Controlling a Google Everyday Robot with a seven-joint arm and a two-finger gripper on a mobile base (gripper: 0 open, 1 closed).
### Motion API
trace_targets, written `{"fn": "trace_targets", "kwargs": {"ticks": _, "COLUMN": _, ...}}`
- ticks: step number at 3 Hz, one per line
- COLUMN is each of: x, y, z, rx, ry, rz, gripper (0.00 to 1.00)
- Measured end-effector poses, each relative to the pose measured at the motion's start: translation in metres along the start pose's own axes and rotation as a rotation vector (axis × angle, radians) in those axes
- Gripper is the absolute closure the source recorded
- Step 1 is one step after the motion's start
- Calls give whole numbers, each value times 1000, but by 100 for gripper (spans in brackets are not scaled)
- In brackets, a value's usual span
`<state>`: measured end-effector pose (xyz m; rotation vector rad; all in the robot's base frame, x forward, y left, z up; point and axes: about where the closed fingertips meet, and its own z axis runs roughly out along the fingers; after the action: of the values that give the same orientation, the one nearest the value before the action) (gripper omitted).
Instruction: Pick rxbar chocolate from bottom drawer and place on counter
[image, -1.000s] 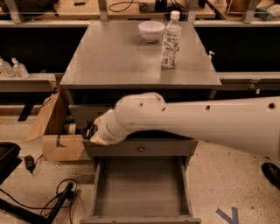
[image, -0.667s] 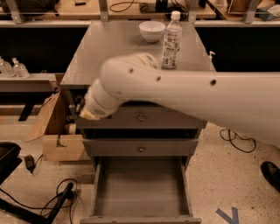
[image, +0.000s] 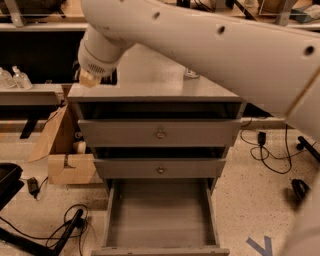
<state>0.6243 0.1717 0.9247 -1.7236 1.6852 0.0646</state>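
In the camera view, a grey cabinet (image: 160, 142) is seen from the front and is taken as the landmark for everything else. A thick white arm (image: 215, 45) is stretched across the top of the picture, from the upper right corner down towards the cabinet's upper left corner. The pincer (image: 90, 77) is found at the arm's end, just above the left front corner of the worktop (image: 165, 86), with only a tan tip showing below the round white wrist. Whether it is wide, narrow or closed on anything cannot be told. The rxbar chocolate cannot be made out, and it cannot be told whether it is hidden at the pincer. The bottom drawer (image: 160, 215) is pulled out from the foot of the cabinet towards the camera, and its flat grey floor and low side walls are in plain sight. Above it, two drawer fronts (image: 125, 169) with small round knobs are pushed in. On the worktop, towards the cabinet's front, the base of a clear bottle (image: 191, 74) is glimpsed beneath the arm. A cardboard box (image: 70, 169) is set on the floor just beside the cabinet's left side as pictured. Black cables (image: 65, 225) are strewn on the floor near the drawer's left wall, and another black cable (image: 272, 155) is looped on the floor to the cabinet's right.
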Motion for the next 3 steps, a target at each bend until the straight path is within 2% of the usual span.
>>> {"fn": "trace_targets", "kwargs": {"ticks": 1, "x": -5, "y": -52, "z": 9, "rx": 20, "ry": 13, "rz": -58, "gripper": 100}}
{"fn": "trace_targets", "kwargs": {"ticks": 2, "x": -12, "y": -113, "z": 5, "rx": 104, "ry": -20, "rz": -118, "gripper": 100}}
{"fn": "trace_targets", "kwargs": {"ticks": 3, "x": -17, "y": -158, "z": 10, "rx": 183, "ry": -77, "rz": -177, "gripper": 100}}
